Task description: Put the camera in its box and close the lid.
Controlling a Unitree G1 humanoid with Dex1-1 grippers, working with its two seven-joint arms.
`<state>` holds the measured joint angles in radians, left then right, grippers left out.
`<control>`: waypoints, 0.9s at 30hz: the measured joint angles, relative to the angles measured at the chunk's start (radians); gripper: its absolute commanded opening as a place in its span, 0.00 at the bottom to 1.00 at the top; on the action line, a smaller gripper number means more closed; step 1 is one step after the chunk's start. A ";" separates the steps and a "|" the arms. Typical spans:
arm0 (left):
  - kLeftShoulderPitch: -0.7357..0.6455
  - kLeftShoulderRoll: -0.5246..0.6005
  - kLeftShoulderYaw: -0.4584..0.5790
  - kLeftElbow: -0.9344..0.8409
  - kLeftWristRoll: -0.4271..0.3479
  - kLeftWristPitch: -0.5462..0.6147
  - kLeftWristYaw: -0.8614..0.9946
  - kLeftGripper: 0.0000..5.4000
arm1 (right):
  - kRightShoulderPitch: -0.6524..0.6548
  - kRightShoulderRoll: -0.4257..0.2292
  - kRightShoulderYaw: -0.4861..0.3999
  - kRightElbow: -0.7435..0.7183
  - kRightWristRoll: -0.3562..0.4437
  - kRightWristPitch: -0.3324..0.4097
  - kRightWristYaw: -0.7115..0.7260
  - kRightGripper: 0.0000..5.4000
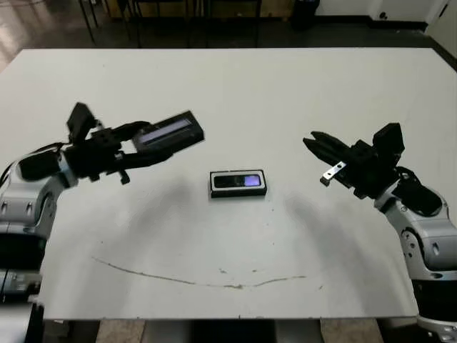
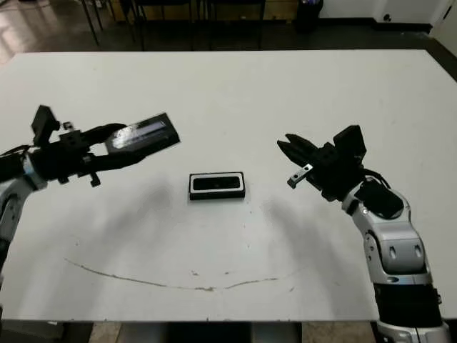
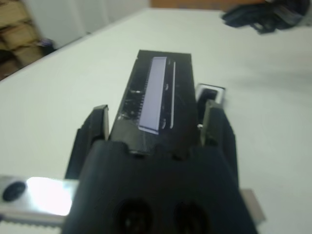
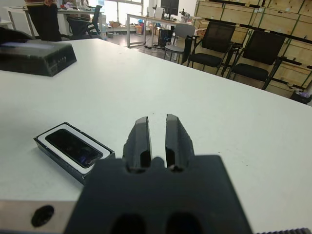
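Nearest, toward the table's (image 1: pixel 235 100) front edge, only a thin dark scratch line (image 1: pixel 200 280), nothing to handle.

Next back, at mid-table: the box (image 1: pixel 238 184), flat down, long axis running left to right across the robot's front. Already holds the camera (image 1: pixel 238 181), bluish-purple patch up, framed by a rim of white lining. Camera step done, judging by this; only the closing remains.

Level with the box or slightly behind it, to either side: the left hand (image 1: pixel 146 143), clamped on the lid (image 1: pixel 170 133), one finger (image 3: pixel 95 127) on each long edge, silvery strip facing up. Held in the air, clear of the table, well apart from the box. Long axis slanted, far end tipped up and away rather than matching the box's left-right line. On the other side, the right hand (image 1: pixel 319 146), fingers nearly together with just a narrow gap, gripping nothing, pointed inward at the box from about as far off as the left.

Relation that matters: box lies to the right of the lid, nearer the robot, and lower. Likely needs a swing inward and down, plus a turn to bring the lid's long axis parallel with the box before lowering. Left arm the obvious one, already carrying the lid; right free to steady the box.
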<state>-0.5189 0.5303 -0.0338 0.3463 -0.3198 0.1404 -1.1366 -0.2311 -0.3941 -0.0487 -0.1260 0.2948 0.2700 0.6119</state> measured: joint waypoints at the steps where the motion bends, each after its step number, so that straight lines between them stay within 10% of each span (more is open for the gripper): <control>1: -0.017 -0.001 -0.020 0.022 0.011 0.003 -0.016 0.29 | 0.000 0.000 0.000 0.001 0.000 -0.001 0.002 0.00; 27: -0.175 -0.158 -0.132 0.388 0.117 -0.108 -0.142 0.29 | 0.007 -0.002 0.000 0.023 0.006 -0.006 0.027 0.00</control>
<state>-0.6939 0.3723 -0.1653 0.7346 -0.2027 0.0321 -1.2786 -0.2245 -0.3965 -0.0491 -0.1027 0.3006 0.2638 0.6392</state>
